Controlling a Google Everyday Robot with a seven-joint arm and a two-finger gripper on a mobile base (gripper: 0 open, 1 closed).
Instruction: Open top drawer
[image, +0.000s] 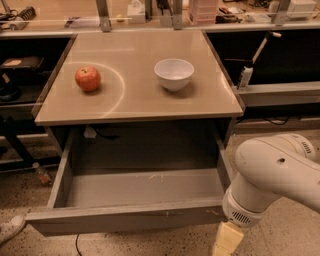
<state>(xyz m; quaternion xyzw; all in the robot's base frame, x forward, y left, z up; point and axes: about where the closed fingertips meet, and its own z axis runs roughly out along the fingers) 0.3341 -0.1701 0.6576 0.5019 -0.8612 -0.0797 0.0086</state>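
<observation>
The top drawer (125, 220) is a wide grey handleless drawer under the tan tabletop. It stands pulled far out towards me, and its plain grey inside (145, 187) holds only a small white thing and a black cable at the back left. Small pale scratches mark its front edge right of centre. My gripper (226, 242) hangs low at the bottom right, just in front of the drawer front's right end. Only its pale yellow upper part shows below the white wrist (265, 185). The rest is cut off by the frame's bottom edge.
A red apple (88, 78) and a white bowl (174, 74) sit on the tabletop (135, 100) above the drawer. Dark shelving flanks the table on both sides. A shoe (10, 229) and a small bottle (41, 173) lie on the speckled floor at the left.
</observation>
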